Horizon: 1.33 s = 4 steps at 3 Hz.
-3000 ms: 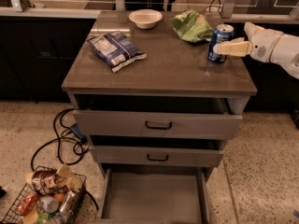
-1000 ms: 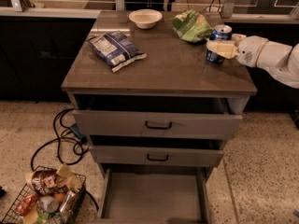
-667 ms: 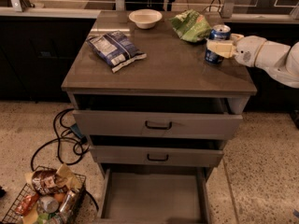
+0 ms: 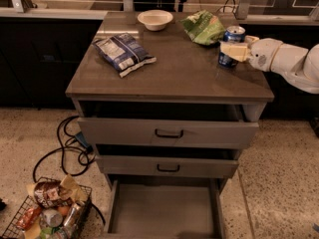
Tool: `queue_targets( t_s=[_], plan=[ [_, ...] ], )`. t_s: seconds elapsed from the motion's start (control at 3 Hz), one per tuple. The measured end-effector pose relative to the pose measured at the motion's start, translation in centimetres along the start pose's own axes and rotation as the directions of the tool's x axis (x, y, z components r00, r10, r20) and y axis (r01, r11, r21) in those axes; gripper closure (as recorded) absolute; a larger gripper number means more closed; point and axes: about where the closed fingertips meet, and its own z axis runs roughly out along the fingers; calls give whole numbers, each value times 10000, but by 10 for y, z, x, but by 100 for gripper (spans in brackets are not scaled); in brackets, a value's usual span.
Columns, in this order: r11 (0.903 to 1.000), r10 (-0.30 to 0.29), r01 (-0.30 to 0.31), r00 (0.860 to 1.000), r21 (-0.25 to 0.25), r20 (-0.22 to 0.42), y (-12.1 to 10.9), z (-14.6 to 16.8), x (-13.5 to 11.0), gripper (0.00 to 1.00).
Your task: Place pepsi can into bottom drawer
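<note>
**A:** Start at the left. What sits on the floor?

**B:** A wire basket (image 4: 15, 227) at 7 o'clock from the cabinet, packed with wrappers and tins. A black cable (image 4: 64, 144) loops on the floor between it and the cabinet's left side.

**A:** And on the tabletop (image 4: 174, 71)?

**B:** A blue-white snack bag (image 4: 122, 52) lies flat at 10 o'clock from the top's middle. A white bowl (image 4: 155, 19) stands at 12 o'clock, close to the back edge. A crumpled green bag (image 4: 203, 27) lies at 1 o'clock.

**A:** The drawers?

**B:** All three are below the top. The top drawer (image 4: 167, 132) and the middle drawer (image 4: 167, 167) are each a little way out, black handles showing. The bottom drawer (image 4: 164, 208) is pulled far out at 6 o'clock, its flat grey floor in view.

**A:** Where is the pepsi can (image 4: 234, 34)?

**B:** Upright on the tabletop at 2 o'clock, just beside the green bag, near the right edge and well apart from the bottom drawer.

**A:** And the gripper (image 4: 236, 44)?

**B:** It reaches in from 3 o'clock on a white arm (image 4: 286, 61). Its pale fingers (image 4: 234, 51) are clamped on the can, one across the front, the other behind.
</note>
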Motion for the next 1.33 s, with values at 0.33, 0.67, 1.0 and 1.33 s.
queue_targets(
  t_s=[0.33, 0.67, 1.0, 1.33],
  plan=[
    [9996, -189, 188, 9998, 197, 22, 2, -14, -21, 100],
    [9980, -514, 510, 9986, 366, 87, 12, -41, -50, 100],
    [9968, -715, 709, 9973, 368, 154, 30, -72, -75, 100],
    [9971, -718, 713, 9973, 269, 175, 50, -101, -80, 100]
  ],
)
